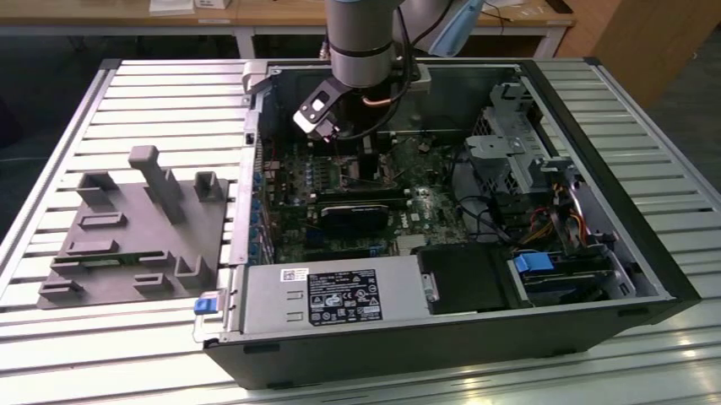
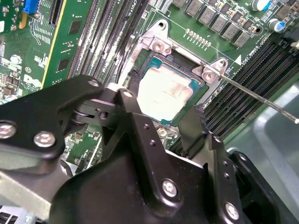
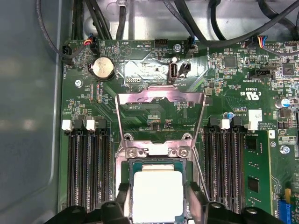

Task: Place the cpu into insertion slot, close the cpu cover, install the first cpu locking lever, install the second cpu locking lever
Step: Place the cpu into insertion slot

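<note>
Hand straddles the cpu in the insertion slot — not gripping yet.

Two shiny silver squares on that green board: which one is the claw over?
The solid one, the cpu, lying in the insertion slot beneath the claw. The other, the cpu cover, is a hollow frame swung open beside it.

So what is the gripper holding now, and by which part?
The gripper holds nothing yet; it only straddles the small square silver-grey chip, seated in its socket.
</note>
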`<state>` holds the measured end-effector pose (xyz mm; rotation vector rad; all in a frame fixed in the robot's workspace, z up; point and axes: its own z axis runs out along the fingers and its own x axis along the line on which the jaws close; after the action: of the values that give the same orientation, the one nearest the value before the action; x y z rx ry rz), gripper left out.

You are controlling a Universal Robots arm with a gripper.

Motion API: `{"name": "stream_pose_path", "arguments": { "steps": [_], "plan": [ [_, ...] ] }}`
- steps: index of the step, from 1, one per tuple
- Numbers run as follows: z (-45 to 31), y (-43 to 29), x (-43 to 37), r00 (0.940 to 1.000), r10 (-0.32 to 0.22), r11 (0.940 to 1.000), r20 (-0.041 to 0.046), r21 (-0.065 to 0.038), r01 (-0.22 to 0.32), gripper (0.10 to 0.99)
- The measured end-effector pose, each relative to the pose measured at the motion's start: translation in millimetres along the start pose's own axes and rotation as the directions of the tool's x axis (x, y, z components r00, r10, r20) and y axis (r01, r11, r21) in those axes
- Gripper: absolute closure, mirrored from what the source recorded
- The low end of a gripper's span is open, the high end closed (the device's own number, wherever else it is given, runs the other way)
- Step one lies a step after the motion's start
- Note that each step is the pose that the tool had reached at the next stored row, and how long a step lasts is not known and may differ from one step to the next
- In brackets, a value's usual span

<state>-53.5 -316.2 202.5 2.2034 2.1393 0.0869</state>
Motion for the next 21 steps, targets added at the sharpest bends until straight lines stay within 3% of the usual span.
{"name": "stream_pose_path", "arguments": {
  "steps": [3,4,7,8,10,11,12,21],
  "plan": [
    [0.0,0.0,0.0,1.0,0.0,1.0,0.0,0.0,0.0,0.612],
    [0.0,0.0,0.0,1.0,0.0,1.0,0.0,0.0,0.0,0.612],
    [0.0,0.0,0.0,1.0,0.0,1.0,0.0,0.0,0.0,0.784],
    [0.0,0.0,0.0,1.0,0.0,1.0,0.0,0.0,0.0,0.784],
    [-0.1,0.0,0.0,1.0,0.0,1.0,0.0001,0.0,0.0,0.902],
    [0.0,0.0,0.0,1.0,0.0,1.0,0.0,0.0,0.0,0.902],
    [-0.1,0.0,0.0,1.0,0.0,1.0,0.0,0.0,0.0,0.961],
    [-3.2,0.3,-0.1,1.0,0.0,1.0,0.0001,0.0,0.0,0.984]
  ]
}}
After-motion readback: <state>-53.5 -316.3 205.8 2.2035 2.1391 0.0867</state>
